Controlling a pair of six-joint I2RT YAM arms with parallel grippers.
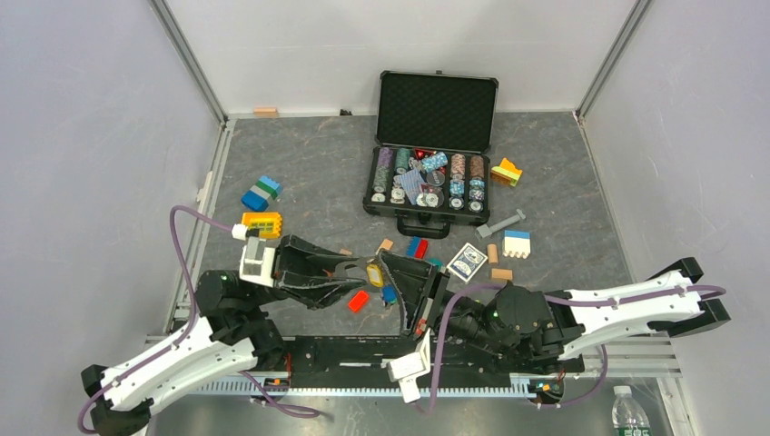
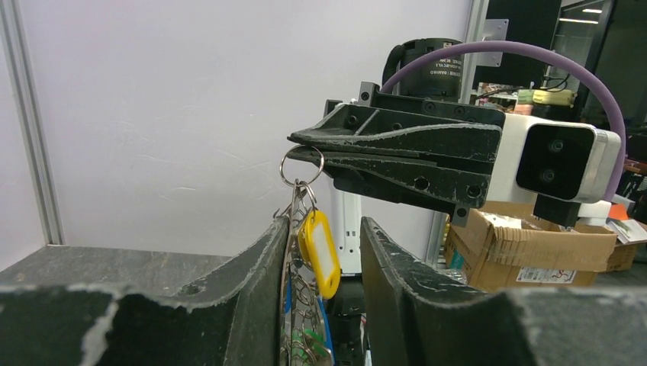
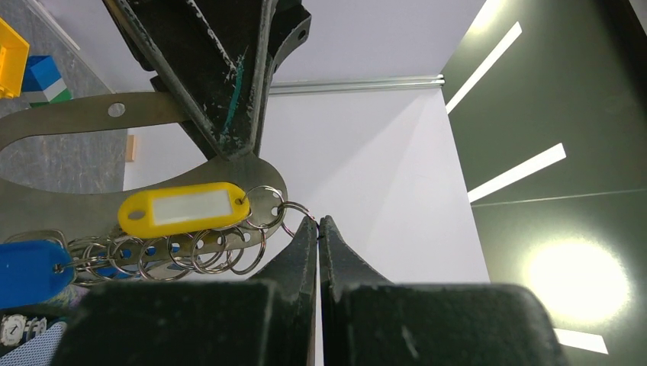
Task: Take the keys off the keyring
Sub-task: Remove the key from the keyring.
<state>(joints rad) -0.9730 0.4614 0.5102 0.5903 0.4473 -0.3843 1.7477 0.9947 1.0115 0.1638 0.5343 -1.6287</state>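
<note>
Above the table (image 1: 300, 163), in the top view, the left fingers (image 1: 327, 270) and right fingers (image 1: 404, 272) meet at the hanging keys (image 1: 374, 272). In the left wrist view, the right fingers pinch shut on the keyring (image 2: 281, 169); the keys dangle just beyond the left fingers, which stand partly apart, gripping nothing. In the right wrist view, closed tips clamp the ring.

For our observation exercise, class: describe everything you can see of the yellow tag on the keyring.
The yellow tag is an oblong of glossy plastic with rounded ends and a blank white label window. One end has a small hole; the other joins a chain of silver rings. It hangs in the air just beyond the left gripper's parted fingertips; whether it touches them is unclear. Above it, the right gripper pinches the top ring.
</note>
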